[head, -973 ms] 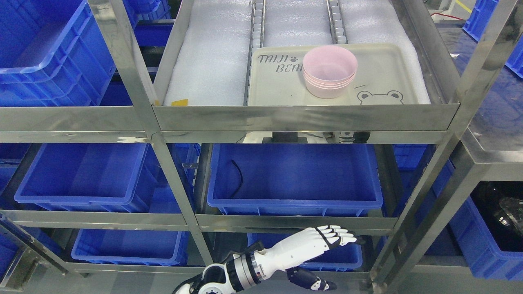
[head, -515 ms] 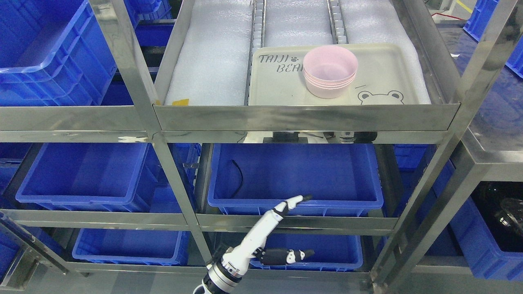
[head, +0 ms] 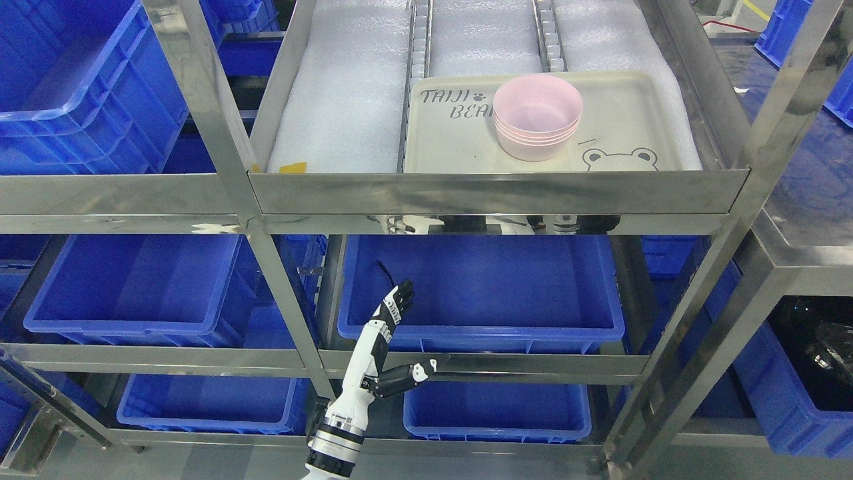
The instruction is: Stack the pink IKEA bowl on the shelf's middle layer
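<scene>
A stack of pink bowls [head: 538,117] stands on a beige tray [head: 626,127] printed with a bear, on the steel shelf's foam-lined layer. My left hand [head: 393,333] comes up from the bottom edge left of the middle. It is open, fingers straight and pointing up, thumb spread to the right, and it holds nothing. The hand is in front of the shelf's lower rail, far below and to the left of the bowls. The right arm does not show.
A blue bin [head: 486,293] with a black cable in it sits just behind the hand. More blue bins [head: 133,287] fill the lower and left shelves. Steel uprights [head: 280,293] and rails [head: 493,193] frame each layer.
My left hand has swung from lying low and pointing right to standing upright, rising and moving left in front of the blue bin. The bowls and tray have not moved.
</scene>
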Motion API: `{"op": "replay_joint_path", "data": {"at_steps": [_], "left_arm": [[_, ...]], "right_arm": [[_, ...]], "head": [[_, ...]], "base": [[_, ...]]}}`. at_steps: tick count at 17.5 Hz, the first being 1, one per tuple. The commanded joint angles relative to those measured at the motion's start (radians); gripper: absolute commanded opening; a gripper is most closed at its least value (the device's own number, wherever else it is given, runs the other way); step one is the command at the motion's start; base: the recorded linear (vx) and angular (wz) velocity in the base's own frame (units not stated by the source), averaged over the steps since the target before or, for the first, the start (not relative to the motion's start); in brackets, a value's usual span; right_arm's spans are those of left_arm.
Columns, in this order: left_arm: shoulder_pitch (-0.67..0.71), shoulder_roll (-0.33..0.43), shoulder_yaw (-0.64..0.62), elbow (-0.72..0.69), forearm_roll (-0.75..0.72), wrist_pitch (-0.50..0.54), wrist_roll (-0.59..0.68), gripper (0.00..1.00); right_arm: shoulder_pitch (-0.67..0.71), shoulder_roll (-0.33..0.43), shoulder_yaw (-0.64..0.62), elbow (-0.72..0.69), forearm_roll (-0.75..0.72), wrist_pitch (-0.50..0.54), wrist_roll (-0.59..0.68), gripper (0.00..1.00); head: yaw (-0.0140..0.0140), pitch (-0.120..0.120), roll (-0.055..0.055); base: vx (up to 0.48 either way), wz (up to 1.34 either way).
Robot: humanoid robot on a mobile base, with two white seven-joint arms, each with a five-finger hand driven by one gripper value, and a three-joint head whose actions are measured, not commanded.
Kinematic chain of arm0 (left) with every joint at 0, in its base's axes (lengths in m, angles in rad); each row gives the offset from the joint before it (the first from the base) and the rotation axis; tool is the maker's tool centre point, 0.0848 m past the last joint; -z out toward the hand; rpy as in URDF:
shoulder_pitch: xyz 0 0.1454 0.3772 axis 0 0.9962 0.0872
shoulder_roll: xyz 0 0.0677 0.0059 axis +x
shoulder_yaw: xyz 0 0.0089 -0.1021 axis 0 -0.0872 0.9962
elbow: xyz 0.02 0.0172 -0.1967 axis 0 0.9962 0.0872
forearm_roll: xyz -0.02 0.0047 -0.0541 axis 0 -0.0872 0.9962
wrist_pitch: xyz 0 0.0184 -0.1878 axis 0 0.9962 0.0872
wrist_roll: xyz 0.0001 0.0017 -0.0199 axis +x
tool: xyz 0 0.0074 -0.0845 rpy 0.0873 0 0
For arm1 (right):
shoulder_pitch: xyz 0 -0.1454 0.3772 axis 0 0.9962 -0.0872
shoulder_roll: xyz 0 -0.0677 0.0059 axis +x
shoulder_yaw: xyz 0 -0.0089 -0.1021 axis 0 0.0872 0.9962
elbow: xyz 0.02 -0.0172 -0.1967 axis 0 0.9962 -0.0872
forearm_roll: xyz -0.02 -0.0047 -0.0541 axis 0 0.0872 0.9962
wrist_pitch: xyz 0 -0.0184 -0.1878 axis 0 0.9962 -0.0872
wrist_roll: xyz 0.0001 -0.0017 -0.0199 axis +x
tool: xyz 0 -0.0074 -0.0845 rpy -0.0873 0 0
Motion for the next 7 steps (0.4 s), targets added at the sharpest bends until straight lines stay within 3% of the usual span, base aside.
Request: {"op": "replay_joint_path", "data": {"at_steps": [1, 7], "left_arm": [[0.003, 0.018, 0.025, -0.025, 0.099, 0.062, 0.005, 1.00], [0.003, 0.018, 0.020, -0.062, 0.099, 0.114, 0.049, 1.00]], "right_arm": [[0.004, -0.017, 0.000, -0.017, 0.000, -0.001, -0.001, 1.00], [0.004, -0.017, 0.000, -0.017, 0.000, -0.001, -0.001, 1.00]], "head": [[0.0000, 0.000, 0.000], [0.0000, 0.000, 0.000]], "base": [[0.000, 0.00], [0.000, 0.00]]}}
